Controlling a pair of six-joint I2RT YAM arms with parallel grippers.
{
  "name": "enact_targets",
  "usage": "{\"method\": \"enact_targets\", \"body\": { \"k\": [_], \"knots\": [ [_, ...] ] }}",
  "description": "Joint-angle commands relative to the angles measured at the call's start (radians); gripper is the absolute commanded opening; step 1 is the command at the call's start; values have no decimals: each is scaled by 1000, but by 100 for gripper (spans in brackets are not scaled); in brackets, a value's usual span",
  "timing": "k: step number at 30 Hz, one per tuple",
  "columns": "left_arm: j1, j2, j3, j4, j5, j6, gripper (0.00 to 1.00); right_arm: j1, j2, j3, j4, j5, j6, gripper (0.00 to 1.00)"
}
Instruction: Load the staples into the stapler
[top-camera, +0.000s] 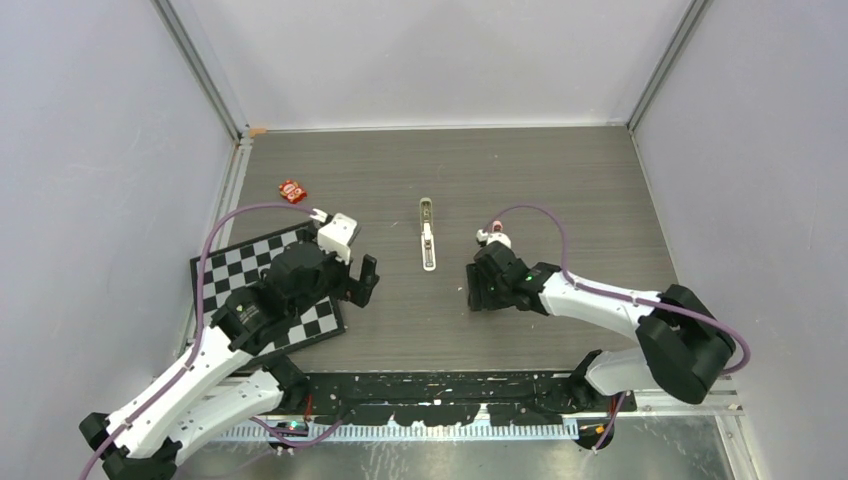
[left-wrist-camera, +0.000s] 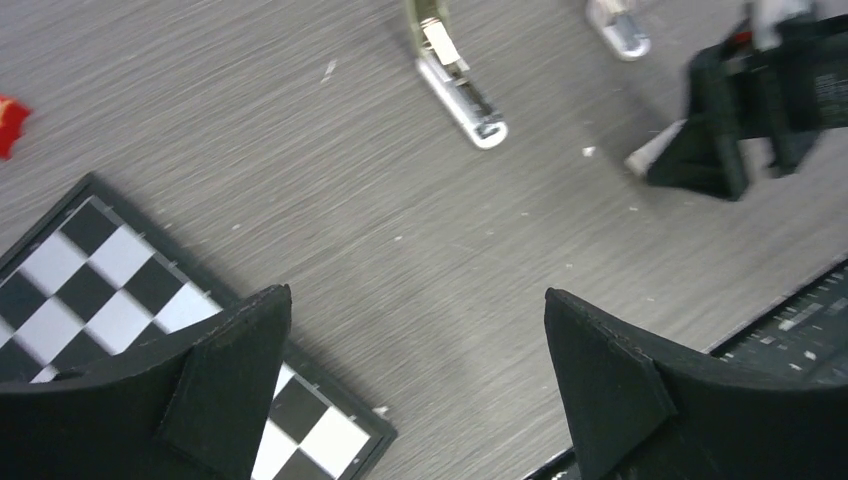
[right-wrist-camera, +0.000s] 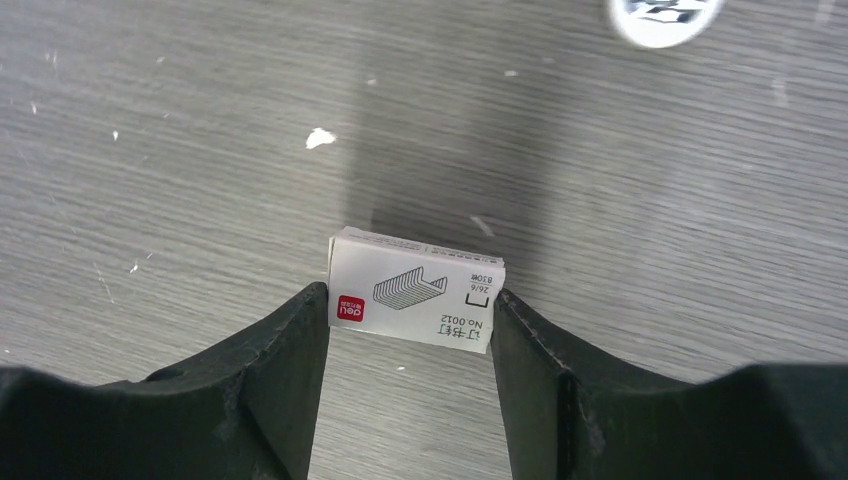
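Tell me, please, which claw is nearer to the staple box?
Right. The right claw grips the staple box at both sides; the left claw hangs open beyond the stapler, by the checkerboard.

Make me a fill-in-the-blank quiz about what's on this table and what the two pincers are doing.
1. The right pincer is clamped on a small white box printed with a drawing of ____.
2. The left pincer hangs with its jaws ____.
3. The small object lying to the left of the stapler is coloured ____.
Missing words: staples; open; red.
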Motion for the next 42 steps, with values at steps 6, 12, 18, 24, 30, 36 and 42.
{"method": "enact_targets", "body": {
  "k": [6, 12, 18, 24, 30, 36, 42],
  "knots": [
    [-3, -75, -92, 223, 256, 51, 95, 137, 80, 64, 63, 31, -17, 65],
    [-3, -63, -114, 243, 298, 100, 92, 137, -20, 32, 36, -3, -16, 81],
    [-23, 9, -128, 338, 431, 169, 89, 98, -165, 17, -12, 22, -18, 85],
    [-143, 153, -96, 439, 384, 239, 88, -160, -254, -9, -70, -147, 6, 75],
    [-312, 344, -89, 545, 224, 351, 87, -375, -364, -70, -95, -288, 28, 66],
    [-351, 552, -61, 681, 255, 336, 84, -465, -429, -130, -73, -355, 121, 63],
    [-351, 766, 3, 728, 293, 358, 83, -486, -471, -160, -74, -335, 166, 64]
  ]
}}
